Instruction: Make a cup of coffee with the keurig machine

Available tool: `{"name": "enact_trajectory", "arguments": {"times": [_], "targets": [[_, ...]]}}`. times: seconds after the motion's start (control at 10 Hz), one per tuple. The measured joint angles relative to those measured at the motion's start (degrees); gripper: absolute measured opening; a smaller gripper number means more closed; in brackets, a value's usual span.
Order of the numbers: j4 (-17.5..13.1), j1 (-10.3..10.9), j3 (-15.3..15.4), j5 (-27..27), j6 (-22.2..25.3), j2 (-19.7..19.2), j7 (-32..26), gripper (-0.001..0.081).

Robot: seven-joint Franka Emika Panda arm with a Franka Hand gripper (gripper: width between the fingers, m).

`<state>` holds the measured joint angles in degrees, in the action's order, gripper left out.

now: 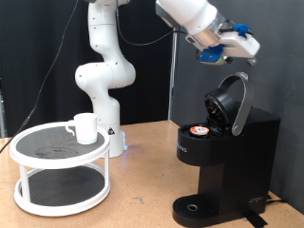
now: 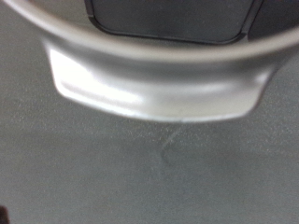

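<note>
The black keurig machine (image 1: 228, 157) stands at the exterior view's right with its rounded lid (image 1: 231, 100) hinged up and open. A small pod with a white and orange top (image 1: 198, 131) sits in the open chamber. My gripper (image 1: 231, 49) hangs in the air just above the raised lid and holds nothing that I can see. The wrist view is blurred and very close: a curved silver lip of the lid (image 2: 154, 89) fills it, and no fingers show. The white mug (image 1: 85, 127) stands on the top shelf of a round white rack (image 1: 28, 157) at the left, far from the gripper.
The robot's white base column (image 1: 103, 81) rises behind the rack. The machine's round drip base (image 1: 195, 209) is bare, with no cup on it. A wooden tabletop (image 1: 142, 190) lies between rack and machine. A black curtain hangs behind.
</note>
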<state>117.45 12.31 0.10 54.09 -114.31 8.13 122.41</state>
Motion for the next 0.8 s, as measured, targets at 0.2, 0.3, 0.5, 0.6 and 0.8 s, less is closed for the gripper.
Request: {"name": "enact_trajectory", "arguments": {"times": [0.2,0.3,0.5,0.6,0.8], "targets": [[-1.00,0.09,1.41,-0.17,-1.35,-1.15,0.89,0.0734],[-1.35,0.10,1.77,-0.49,-1.43,-1.46,1.10,0.0734],[-1.74,0.11,2.30,-1.90,-1.43,-1.96,1.20,0.0734],[-1.74,0.11,2.47,-2.32,-1.43,-2.01,1.20,0.0734],[-1.74,0.11,2.90,-3.06,-1.43,-2.07,1.50,0.0622]]}}
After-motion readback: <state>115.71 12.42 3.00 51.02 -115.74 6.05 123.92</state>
